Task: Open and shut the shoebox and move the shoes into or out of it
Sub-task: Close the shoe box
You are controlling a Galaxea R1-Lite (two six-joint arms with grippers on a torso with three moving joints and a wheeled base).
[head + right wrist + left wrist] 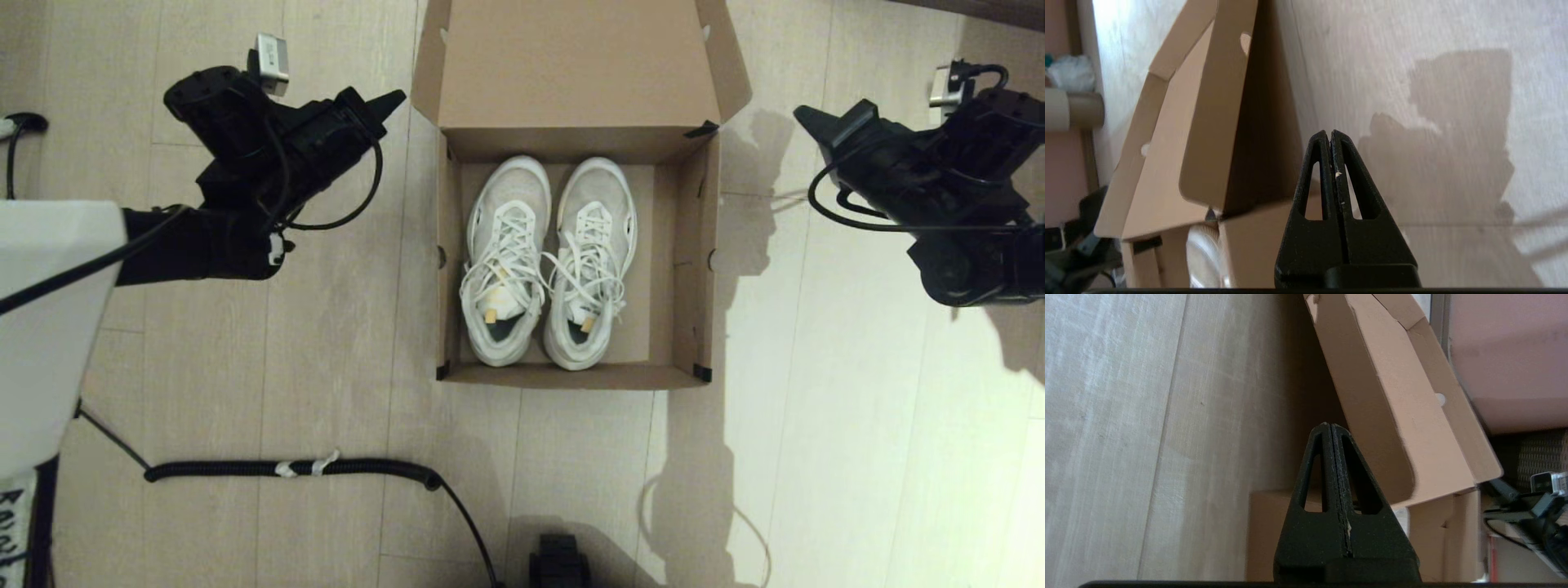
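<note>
Head view, left to right: left gripper (390, 100) hangs over the floor (326, 327) beside the shoebox (698, 269), jaws pressed together, holding nothing. 2 shoes (543, 261) lie inside, lid raised. Right gripper (804, 114) mirrors it, jaws likewise closed, empty.

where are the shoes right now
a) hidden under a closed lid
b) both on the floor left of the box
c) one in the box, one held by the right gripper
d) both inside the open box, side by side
d: the head view shows both shoes lying side by side inside the shoebox, whose lid stands open.
</note>
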